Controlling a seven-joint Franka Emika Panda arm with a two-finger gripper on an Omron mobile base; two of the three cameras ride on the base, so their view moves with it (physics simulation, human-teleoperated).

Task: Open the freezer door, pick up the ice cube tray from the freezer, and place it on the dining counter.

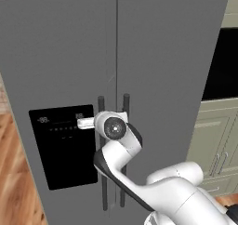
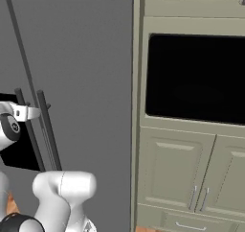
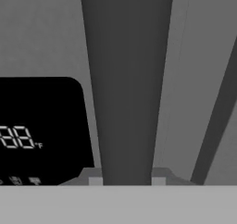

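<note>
Gripper (image 3: 127, 181) clenched on the freezer door (image 1: 60, 61) bar handle (image 3: 127, 79). Advice: pull along the hinge arc; keep wrist square, door remains shut.

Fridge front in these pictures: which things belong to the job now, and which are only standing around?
For the job:
- freezer door, shut
- its dark bar handle
- gripper, closed on that handle

Not for the job:
- wider plain grey door and its handle
- black oven
- cream cabinet doors
</note>
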